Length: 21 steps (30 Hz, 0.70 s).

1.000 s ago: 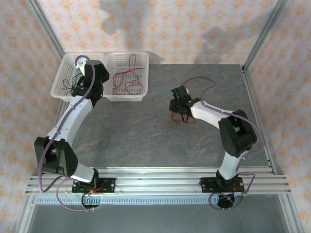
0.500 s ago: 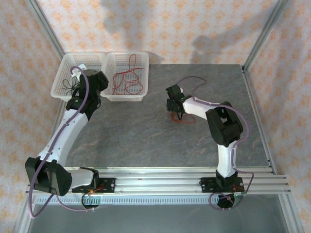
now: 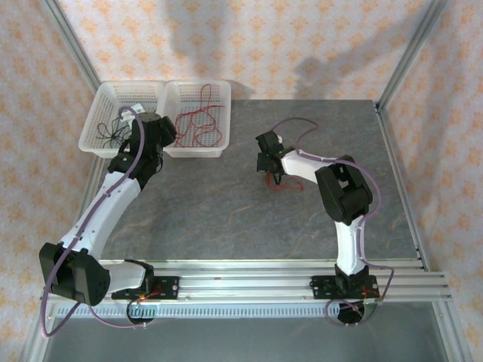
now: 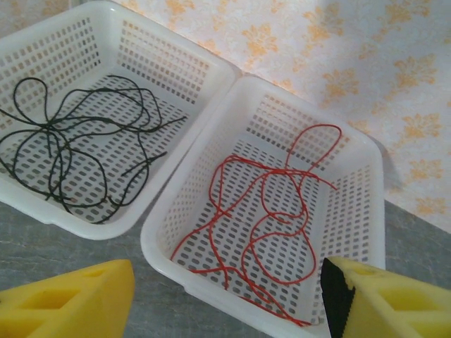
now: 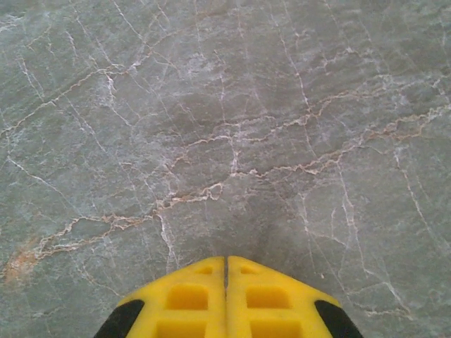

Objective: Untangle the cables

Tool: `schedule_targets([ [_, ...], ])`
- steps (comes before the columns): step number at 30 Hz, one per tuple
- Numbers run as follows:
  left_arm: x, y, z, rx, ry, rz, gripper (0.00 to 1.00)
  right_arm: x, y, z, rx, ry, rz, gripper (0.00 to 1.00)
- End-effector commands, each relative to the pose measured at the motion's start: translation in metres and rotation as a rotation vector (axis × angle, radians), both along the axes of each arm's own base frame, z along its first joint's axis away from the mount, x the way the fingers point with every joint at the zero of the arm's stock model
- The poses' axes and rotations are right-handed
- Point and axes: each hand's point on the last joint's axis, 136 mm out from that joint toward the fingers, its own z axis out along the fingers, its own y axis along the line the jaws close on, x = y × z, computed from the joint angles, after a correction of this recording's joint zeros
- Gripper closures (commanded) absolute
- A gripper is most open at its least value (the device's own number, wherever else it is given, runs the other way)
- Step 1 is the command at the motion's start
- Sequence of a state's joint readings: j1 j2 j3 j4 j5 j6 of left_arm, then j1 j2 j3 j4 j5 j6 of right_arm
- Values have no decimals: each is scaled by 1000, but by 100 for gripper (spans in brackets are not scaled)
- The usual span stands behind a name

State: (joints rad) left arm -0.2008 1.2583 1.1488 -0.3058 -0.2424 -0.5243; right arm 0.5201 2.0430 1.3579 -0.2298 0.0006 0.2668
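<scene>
Thin black cables point(image 4: 70, 141) lie tangled in the left white basket point(image 4: 106, 229), and red cables point(image 4: 271, 211) loop in the right basket point(image 4: 176, 271). My left gripper point(image 4: 229, 299) hangs open just in front of the red basket's near rim, nothing between its yellow fingers; from above it point(image 3: 164, 137) sits between the two baskets' front edges. My right gripper point(image 5: 226, 260) is shut low over bare marble, no wire showing between its tips. From above, it point(image 3: 270, 172) stands at a small red cable point(image 3: 283, 186) on the table; I cannot tell whether it touches it.
The baskets point(image 3: 196, 153) stand side by side at the back left of the grey marble table point(image 3: 226, 219). Metal frame posts point(image 3: 75, 45) rise at the back corners, and a rail point(image 3: 241, 283) carries the arm bases at the near edge.
My right gripper's jaws have closed and it shifted slightly left. The left arm drew back from over the black-cable basket toward the baskets' front edge, still open.
</scene>
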Motion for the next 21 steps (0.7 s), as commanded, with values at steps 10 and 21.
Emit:
schedule_targets([
  [10, -13, -73, -9, -55, -5, -227, 31, -22, 12, 141, 234, -237, 108, 100],
  [21, -34, -154, -43, -163, -14, -541, 34, -86, 21, 267, 427, -416, 351, 100],
])
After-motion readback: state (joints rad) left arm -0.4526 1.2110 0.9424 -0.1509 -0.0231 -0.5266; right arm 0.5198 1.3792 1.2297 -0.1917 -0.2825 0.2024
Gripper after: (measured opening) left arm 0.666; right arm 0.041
